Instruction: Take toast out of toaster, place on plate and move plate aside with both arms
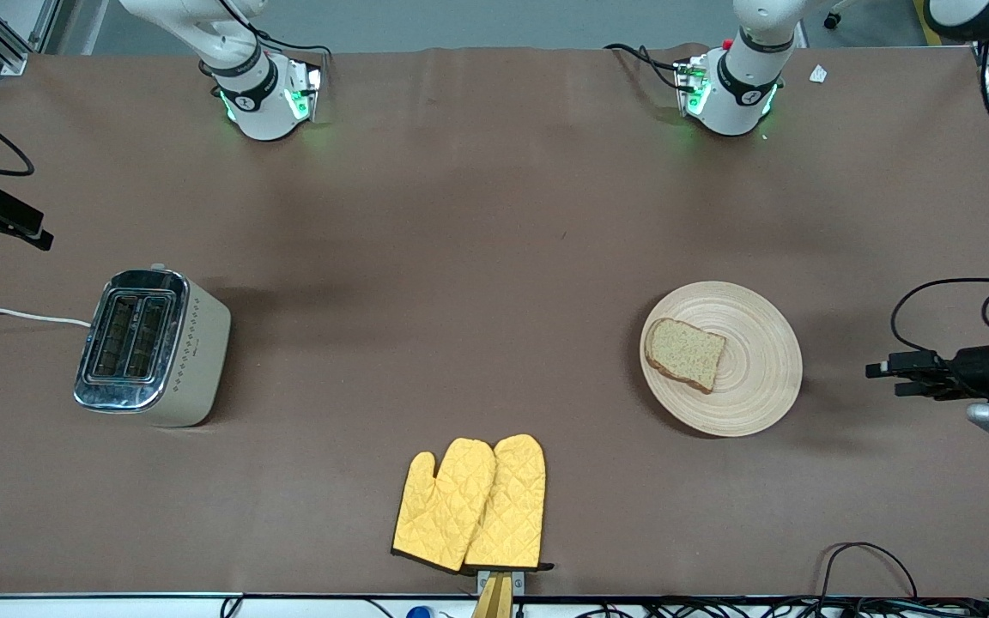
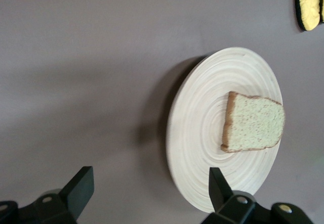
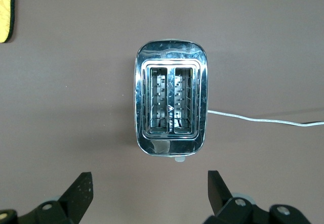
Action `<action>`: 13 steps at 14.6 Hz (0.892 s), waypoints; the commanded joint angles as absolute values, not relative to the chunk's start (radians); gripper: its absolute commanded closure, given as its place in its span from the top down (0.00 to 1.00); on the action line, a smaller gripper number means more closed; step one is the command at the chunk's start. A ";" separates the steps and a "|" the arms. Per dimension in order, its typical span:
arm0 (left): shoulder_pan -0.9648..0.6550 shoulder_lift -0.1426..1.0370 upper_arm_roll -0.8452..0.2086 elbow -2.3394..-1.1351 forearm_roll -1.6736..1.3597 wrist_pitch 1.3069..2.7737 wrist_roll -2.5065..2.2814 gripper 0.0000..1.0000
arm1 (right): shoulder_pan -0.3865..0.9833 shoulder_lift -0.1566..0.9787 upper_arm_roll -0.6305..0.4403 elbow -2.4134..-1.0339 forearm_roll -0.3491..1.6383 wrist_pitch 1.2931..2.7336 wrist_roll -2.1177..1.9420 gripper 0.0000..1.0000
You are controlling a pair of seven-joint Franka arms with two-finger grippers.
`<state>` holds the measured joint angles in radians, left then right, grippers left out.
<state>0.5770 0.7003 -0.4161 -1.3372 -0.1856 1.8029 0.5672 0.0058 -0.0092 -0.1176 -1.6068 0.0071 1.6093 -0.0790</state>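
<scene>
The speckled, dark-crusted toast [image 1: 685, 354] lies flat on the grooved round wooden plate [image 1: 752, 386], toward the left arm's end of the table. The left gripper [image 1: 882, 378] hovers beside the plate, fingers spread and empty. The right gripper [image 1: 31, 235] waits, jaws wide, above the shiny chrome-topped toaster [image 1: 151, 346].

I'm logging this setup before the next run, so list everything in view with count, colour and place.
toast: one, brown speckled, lying on the plate.
plate: one, light-tan wood, toward the left arm's end of the table.
toaster: one, silver and cream, slots empty, toward the right arm's end.
oven mitts: two, yellow quilted, side by side, nearest the front camera.
table: one, brown cover.
left gripper: one, black, jaws open, empty, beside the plate.
right gripper: one, black, jaws open, empty, by the toaster.
</scene>
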 commanded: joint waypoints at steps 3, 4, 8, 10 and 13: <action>0.456 0.464 -0.465 -1.370 -0.022 1.703 0.290 1.00 | -0.008 -0.014 -0.107 -1.600 -0.008 1.597 -0.087 1.00; 0.431 0.418 -0.468 -1.371 -0.002 1.683 0.260 1.00 | -0.008 -0.014 -0.107 -1.600 -0.008 1.597 -0.087 1.00; 0.365 0.301 -0.469 -1.371 0.064 1.603 0.106 1.00 | -0.011 -0.012 -0.109 -1.600 -0.008 1.598 -0.101 1.00; 0.362 0.256 -0.482 -1.371 0.071 1.566 0.077 1.00 | -0.012 -0.012 -0.112 -1.600 -0.008 1.597 -0.104 1.00; 0.364 0.210 -0.500 -1.371 0.097 1.551 0.083 1.00 | -0.014 -0.012 -0.112 -1.600 -0.008 1.595 -0.106 1.00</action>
